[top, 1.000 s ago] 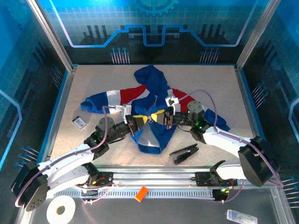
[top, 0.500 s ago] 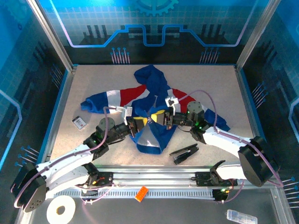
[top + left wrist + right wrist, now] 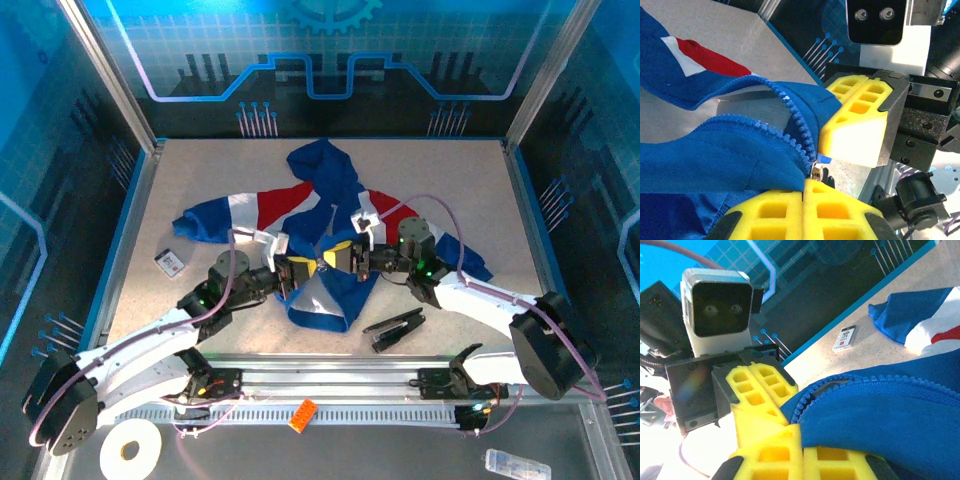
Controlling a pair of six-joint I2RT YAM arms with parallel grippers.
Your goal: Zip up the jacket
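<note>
On the table (image 3: 455, 200), about the middle, the jacket (image 3: 325, 200) lay w/ hood toward the far side and hem toward the arms. Its front was mostly unzipped, as far as I could judge. Both arms were over its lower front. Left gripper (image 3: 305, 270) was closed tight on blue fabric right at the zip. Right gripper (image 3: 340, 258) was also closed, pinching the jacket edge just beside it, tips nearly touching. From the left wrist, two rows of teeth (image 3: 792, 125) ran together into the slider (image 3: 816, 171), which sat at the left fingers (image 3: 840, 215).

Step in hand, I think: joining the zip's bottom ends at the slider. To zip up well afterwards, one gripper should hold the hem end taut while the other pulls along the tooth line, not sideways. Folds near the slider could jam it, so both rows need to be flat & straight.

Blue panel walls (image 3: 330, 60) w/ printed circuit lines closed the cell on three sides. Table was speckled beige, matt, prob. w/ enough friction that cloth drags. Near the hem lay a black clip (image 3: 397, 328); left of the sleeve, a small card (image 3: 170, 262).
</note>
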